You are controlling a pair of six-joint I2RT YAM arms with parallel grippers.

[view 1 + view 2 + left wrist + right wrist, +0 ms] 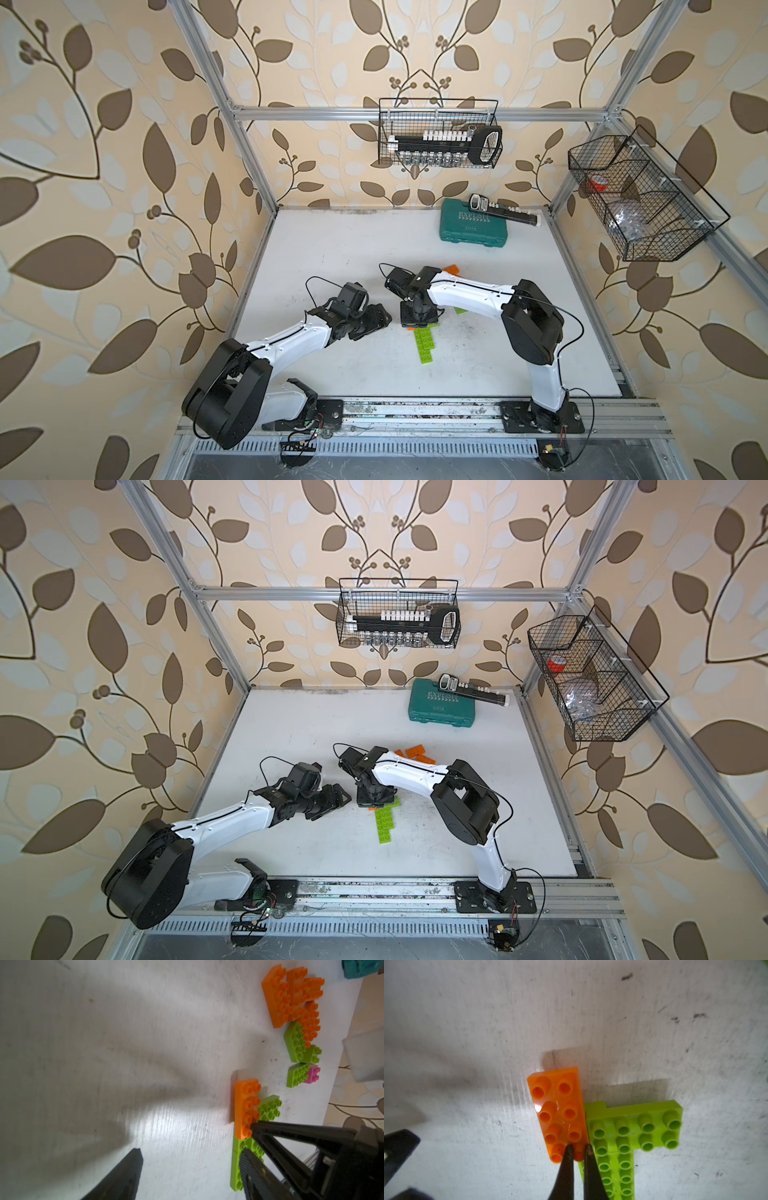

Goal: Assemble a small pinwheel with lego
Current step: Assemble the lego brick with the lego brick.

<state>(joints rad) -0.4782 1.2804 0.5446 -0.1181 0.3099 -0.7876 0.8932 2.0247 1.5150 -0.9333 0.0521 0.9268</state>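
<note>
glossy orange 2x4 studded plastic brick [558, 1113] touches lime-green studded bricks [633, 1132] joined in a t; right gripper [578, 1149] is shut at an orange end stud, left gripper [191, 1152] gapes wide, empty.

White lettering reading "EXPLOIT" is printed on the teal case [469, 233], well beyond the jaws; smaller print beneath is illegible.

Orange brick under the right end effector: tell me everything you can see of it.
Glossy orange plastic brick, two rows of four hollow studs facing up. It lies askew to the green bricks: one long edge runs along them, one end overlaps them. The shut right end effector has its tips on that end; whether they pinch a stud is unclear. Otherwise over the white table.
</note>
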